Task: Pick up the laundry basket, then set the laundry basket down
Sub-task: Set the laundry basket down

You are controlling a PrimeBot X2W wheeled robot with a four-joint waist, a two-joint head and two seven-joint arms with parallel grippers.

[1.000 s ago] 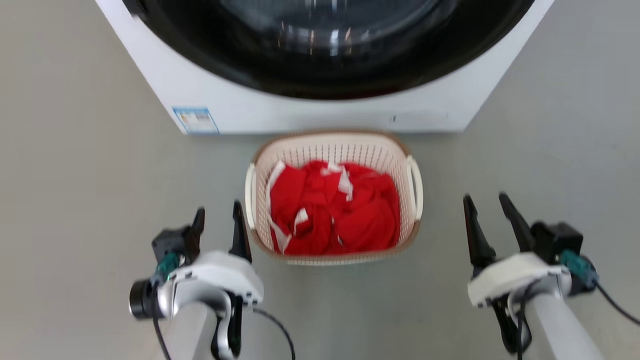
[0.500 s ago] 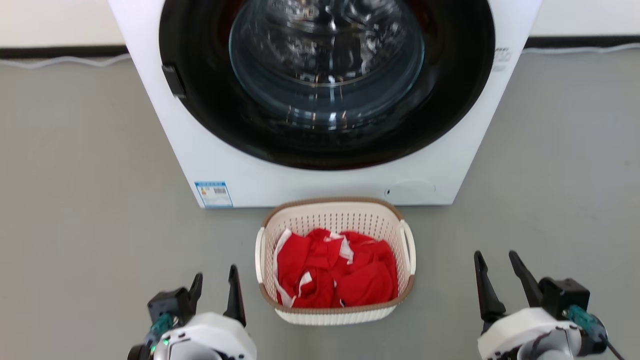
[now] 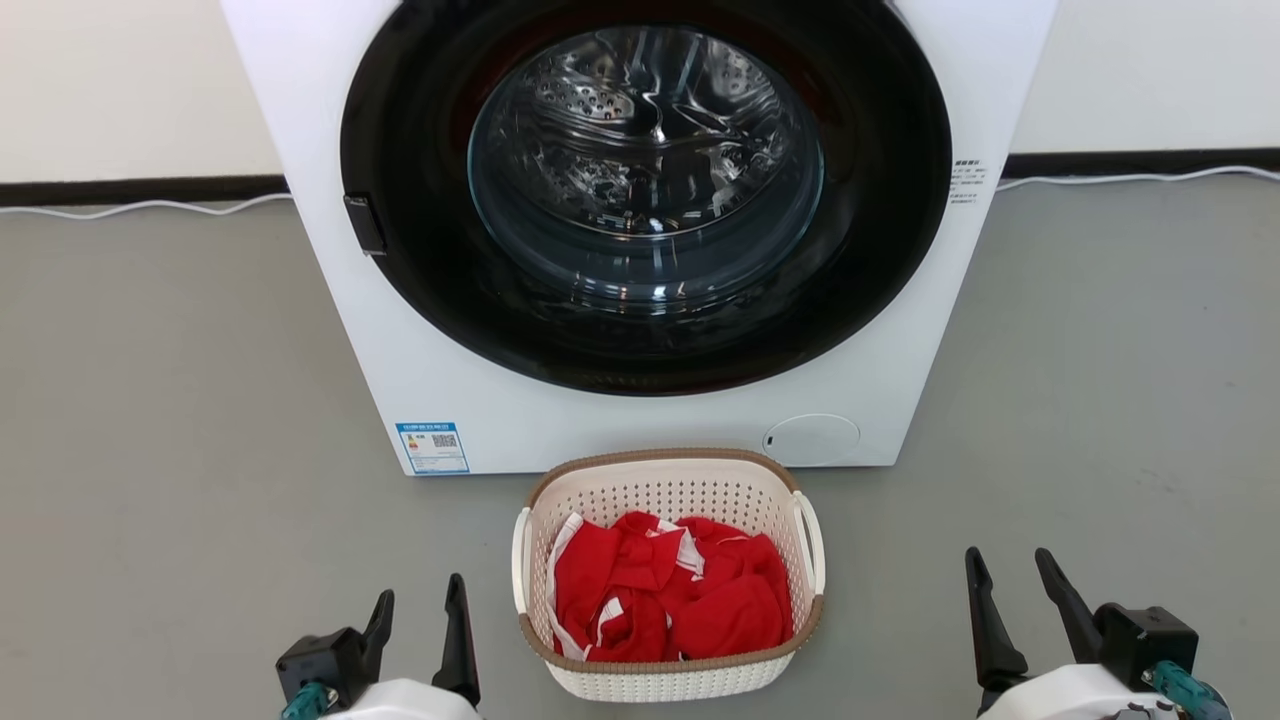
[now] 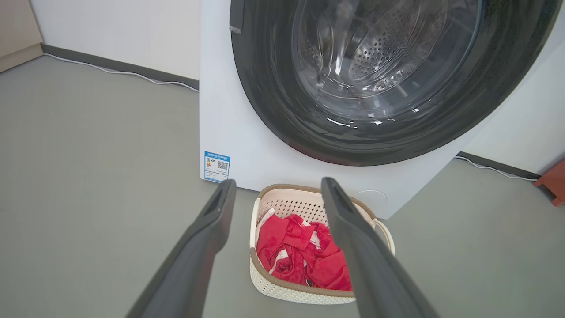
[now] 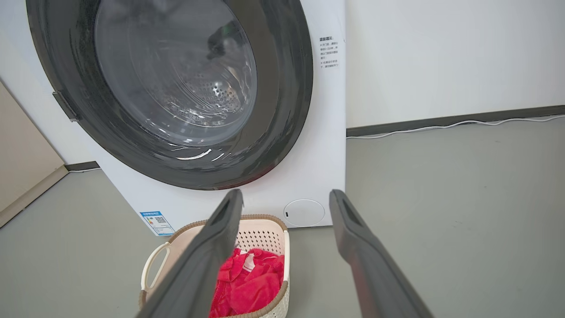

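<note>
Laundry corner: front-loading washing machine (image 3: pixel 640 240) on grey floor (image 3: pixel 150 400), against white wall (image 3: pixel 120 80).

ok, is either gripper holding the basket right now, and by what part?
Nothing is held. The left gripper and right gripper are both open, either side of the laundry basket, touching neither handle.

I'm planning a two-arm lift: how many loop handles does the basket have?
2. The left handle is on the left side of the basket, and the right handle is on its right side. The whole rim shows, so none seems hidden.
</note>
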